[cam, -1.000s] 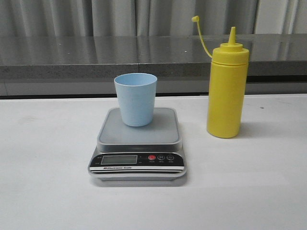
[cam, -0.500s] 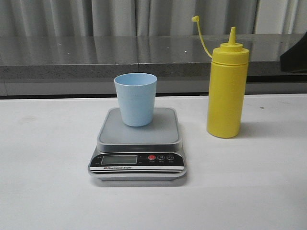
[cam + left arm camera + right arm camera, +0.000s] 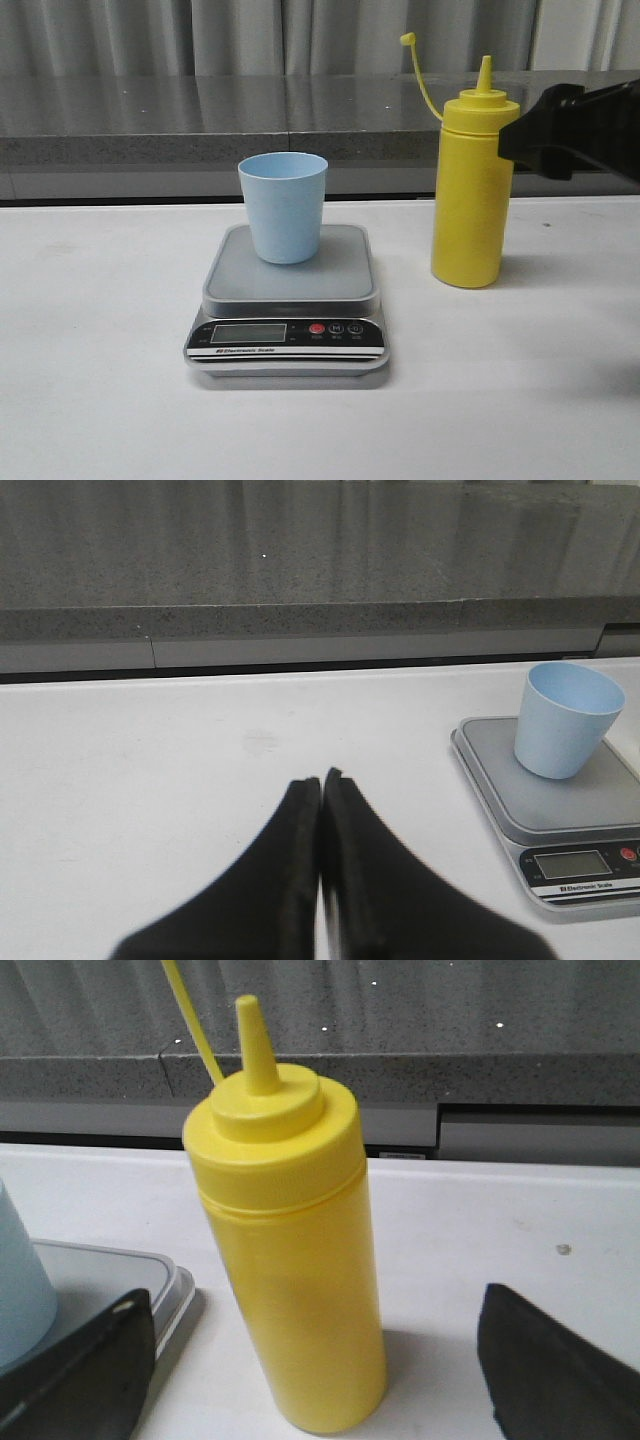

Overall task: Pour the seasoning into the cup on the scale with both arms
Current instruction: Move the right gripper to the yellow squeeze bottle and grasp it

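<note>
The pale blue cup (image 3: 283, 205) stands upright on the silver-grey scale (image 3: 340, 275) at the table's middle. The yellow seasoning bottle (image 3: 473, 190) stands upright on the table to the scale's right, its cap hanging off on the tether. My right arm (image 3: 580, 125) reaches in from the right edge, level with the bottle's shoulder. In the right wrist view my right gripper (image 3: 315, 1295) is wide open, a finger on each side of the bottle (image 3: 290, 1260), not touching it. My left gripper (image 3: 321, 780) is shut and empty over bare table, left of the scale (image 3: 490, 765) and cup (image 3: 565, 720).
A dark grey stone ledge (image 3: 200, 110) runs behind the white table, with curtains above it. The scale's corner (image 3: 150, 1270) lies close to one right finger (image 3: 90, 1360). The scale's front panel (image 3: 287, 338) with display and red button faces the robot.
My right arm has come into the front view from the right edge and moved left up to the bottle. Cup, scale and bottle have not moved.
</note>
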